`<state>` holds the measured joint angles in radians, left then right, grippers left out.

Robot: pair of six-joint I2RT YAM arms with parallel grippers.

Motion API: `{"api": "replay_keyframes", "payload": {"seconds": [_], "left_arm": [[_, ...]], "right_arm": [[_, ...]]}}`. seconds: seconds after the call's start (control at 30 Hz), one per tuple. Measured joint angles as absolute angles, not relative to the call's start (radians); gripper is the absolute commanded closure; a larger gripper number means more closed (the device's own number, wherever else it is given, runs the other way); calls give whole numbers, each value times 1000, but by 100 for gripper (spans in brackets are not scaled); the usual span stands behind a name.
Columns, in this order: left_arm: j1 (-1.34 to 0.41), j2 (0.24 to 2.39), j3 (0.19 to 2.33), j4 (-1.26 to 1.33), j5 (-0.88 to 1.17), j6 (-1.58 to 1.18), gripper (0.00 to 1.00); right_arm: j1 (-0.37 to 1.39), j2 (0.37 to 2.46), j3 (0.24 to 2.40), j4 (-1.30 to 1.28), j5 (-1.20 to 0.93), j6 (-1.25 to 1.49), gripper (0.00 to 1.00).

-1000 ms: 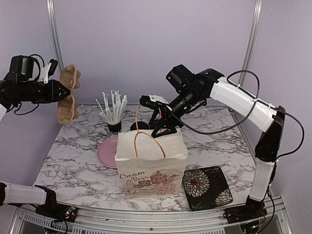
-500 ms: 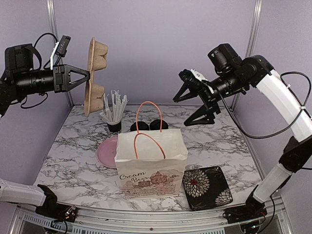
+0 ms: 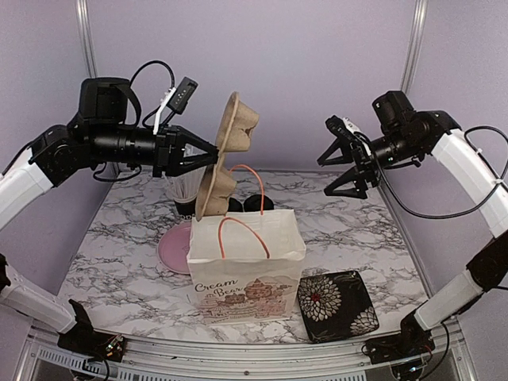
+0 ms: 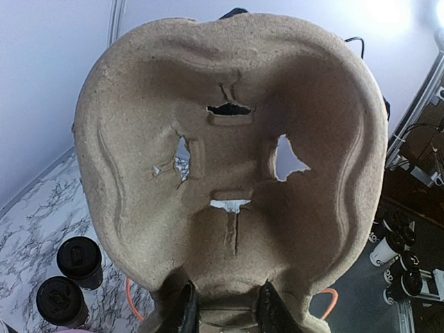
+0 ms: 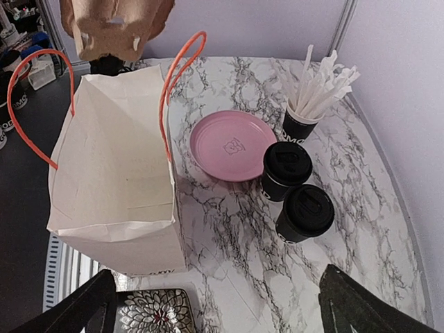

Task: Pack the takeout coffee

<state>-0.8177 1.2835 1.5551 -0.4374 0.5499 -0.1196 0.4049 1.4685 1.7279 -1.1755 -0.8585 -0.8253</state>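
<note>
- Left jaws: clamped on the rim of the brown pulp carrier [image 3: 222,155], which hangs tilted in the air above the left rear edge of the paper bag [image 3: 246,262].
- Right jaws: spread wide, empty, raised up and to the right of the bag.
- First coffee cup [image 5: 287,170]: lidded, upright on the marble surface [image 3: 357,222] just behind the bag.
- Second coffee cup [image 5: 305,211]: lidded, upright, right beside the first.
</note>
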Motion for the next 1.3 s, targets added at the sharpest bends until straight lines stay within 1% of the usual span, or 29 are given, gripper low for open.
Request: {"api": "replay_keyframes", "payload": {"seconds": [0.3, 0.57, 0.73, 1.0, 1.3], "left_arm": [[-858, 1456, 1587, -422, 550, -61, 76], [-929, 1469, 1584, -416, 552, -39, 75], [-941, 1454, 1531, -424, 519, -8, 74], [-954, 1464, 1525, -529, 437, 81, 74], [-1034, 1554, 1559, -696, 329, 158, 74]], "right_arm": [[399, 1413, 1668, -1116, -870, -796, 1], [398, 1402, 1654, -1096, -870, -789, 1], [398, 1394, 1641, -1088, -870, -786, 1], [398, 1396, 1637, -1084, -871, -785, 1], [398, 1408, 1637, -1082, -871, -782, 1]]}}
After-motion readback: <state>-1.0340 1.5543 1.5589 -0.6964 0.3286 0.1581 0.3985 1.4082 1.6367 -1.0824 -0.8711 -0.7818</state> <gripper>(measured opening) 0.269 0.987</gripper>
